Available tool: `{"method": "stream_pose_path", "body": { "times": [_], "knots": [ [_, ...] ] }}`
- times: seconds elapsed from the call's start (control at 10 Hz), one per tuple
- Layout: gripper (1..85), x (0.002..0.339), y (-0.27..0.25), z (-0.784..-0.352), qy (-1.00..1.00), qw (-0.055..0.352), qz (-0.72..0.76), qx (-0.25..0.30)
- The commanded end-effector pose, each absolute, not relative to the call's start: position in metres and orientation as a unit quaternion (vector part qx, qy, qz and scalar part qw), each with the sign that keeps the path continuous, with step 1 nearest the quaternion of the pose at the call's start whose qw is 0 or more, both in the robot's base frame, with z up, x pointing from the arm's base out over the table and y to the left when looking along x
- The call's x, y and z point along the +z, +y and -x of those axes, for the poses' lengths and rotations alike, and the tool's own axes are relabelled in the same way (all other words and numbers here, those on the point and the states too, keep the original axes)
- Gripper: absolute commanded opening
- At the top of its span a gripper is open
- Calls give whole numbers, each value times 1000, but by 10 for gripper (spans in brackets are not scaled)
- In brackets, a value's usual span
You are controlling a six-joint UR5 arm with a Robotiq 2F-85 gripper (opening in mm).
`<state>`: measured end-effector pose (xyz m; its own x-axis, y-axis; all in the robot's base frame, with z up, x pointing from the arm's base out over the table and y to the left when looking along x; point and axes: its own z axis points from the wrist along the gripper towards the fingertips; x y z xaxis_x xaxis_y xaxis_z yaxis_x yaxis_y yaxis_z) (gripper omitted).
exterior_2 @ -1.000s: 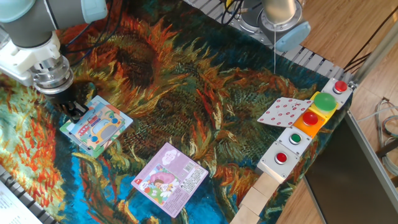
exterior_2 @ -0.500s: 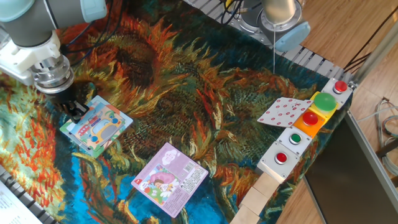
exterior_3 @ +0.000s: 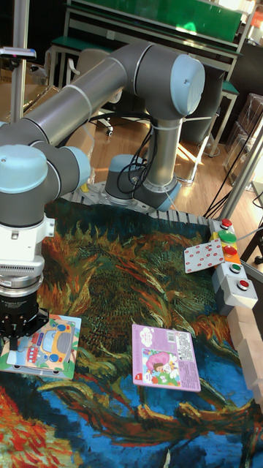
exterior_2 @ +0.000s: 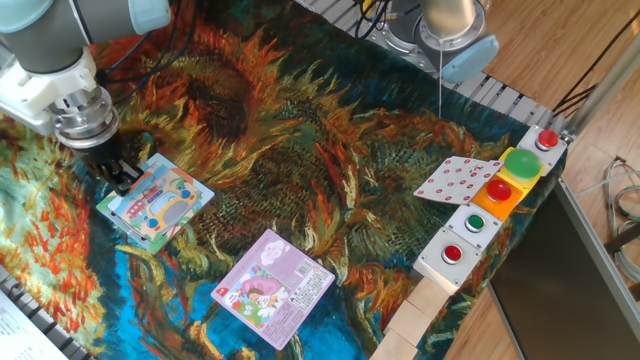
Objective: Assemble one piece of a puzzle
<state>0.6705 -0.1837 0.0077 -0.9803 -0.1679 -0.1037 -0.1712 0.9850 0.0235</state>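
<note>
The puzzle (exterior_2: pixel 160 205) is a square board with a teal edge and a cartoon bus picture. It lies flat on the cloth at the left and also shows in the tall fixed view as the puzzle (exterior_3: pixel 47 344). My gripper (exterior_2: pixel 119 177) points straight down at the middle of the board's far-left edge, its dark fingertips touching or almost touching that edge. From the other side, the gripper (exterior_3: pixel 16 338) covers the same edge. The piece is hidden; I cannot make it out between or under the fingers. How far apart the fingers stand is unclear.
A purple-pink rectangular card (exterior_2: pixel 273 287) lies to the right of the puzzle. A red-and-white patterned card (exterior_2: pixel 456 180) leans on the button box (exterior_2: pixel 490 215) at the right edge. Wooden blocks (exterior_2: pixel 420 305) sit beside it. The arm's base (exterior_3: pixel 142 186) stands at the back.
</note>
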Motion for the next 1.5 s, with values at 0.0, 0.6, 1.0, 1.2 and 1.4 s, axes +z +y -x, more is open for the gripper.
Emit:
{"method": "stream_pose_path", "body": {
  "times": [0.0,0.6,1.0,1.2,1.4],
  "knots": [
    [13,10,-184,-672,995,54,82,19],
    [13,15,-158,-676,995,57,74,37],
    [13,15,-149,-671,996,52,61,41],
    [13,16,-144,-669,996,52,57,42],
    [13,16,-141,-668,996,52,54,41]
  ]
}}
